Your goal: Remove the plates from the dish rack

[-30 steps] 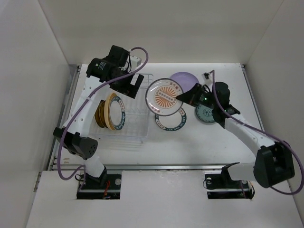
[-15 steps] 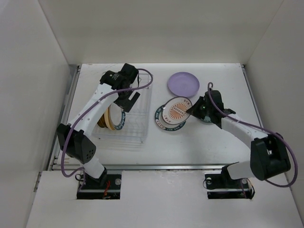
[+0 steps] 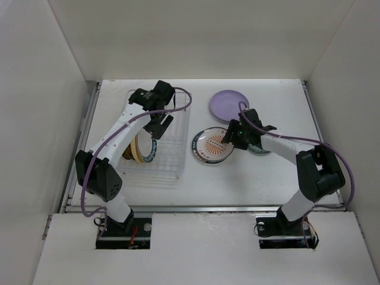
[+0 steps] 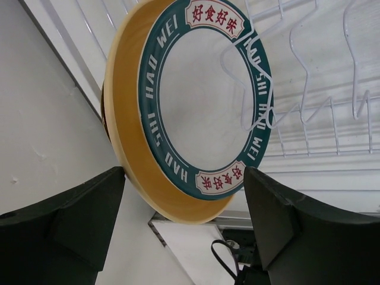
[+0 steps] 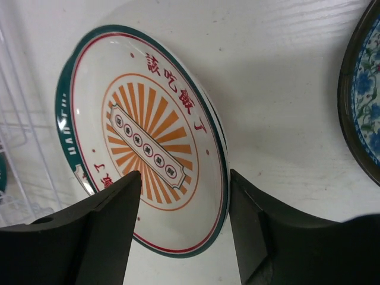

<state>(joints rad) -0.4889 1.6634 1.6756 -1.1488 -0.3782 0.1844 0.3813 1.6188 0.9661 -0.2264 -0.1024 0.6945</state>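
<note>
- Orange-sunburst round plate (image 5: 142, 136) lowered onto stack on white table (image 3: 267, 178); right gripper (image 5: 184, 175) fingers parted, straddling it.
- Left gripper (image 4: 184, 172) fingers wide, empty.
- Plates (image 3: 229, 105): three in white wire dish rack (image 3: 169, 160), four on table.

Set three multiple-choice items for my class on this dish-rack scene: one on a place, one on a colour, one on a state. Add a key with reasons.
1. Where does the orange sunburst plate lie?
A) in the dish rack
B) on a teal-rimmed plate on the table
C) on the lavender plate

2. What colour is the plate lying alone, farthest from the arms' bases?
A) dark brown
B) orange
C) lavender

3. How is the left hand?
A) open, a finger on each side of the standing plate in the rack
B) shut on a plate
C) out of view

Key:
1 B: the right wrist view shows a lettered teal rim beneath it.
2 C: the top view shows it alone at the back.
3 A: the left wrist view shows the fingers apart, with the plate between them.
</note>
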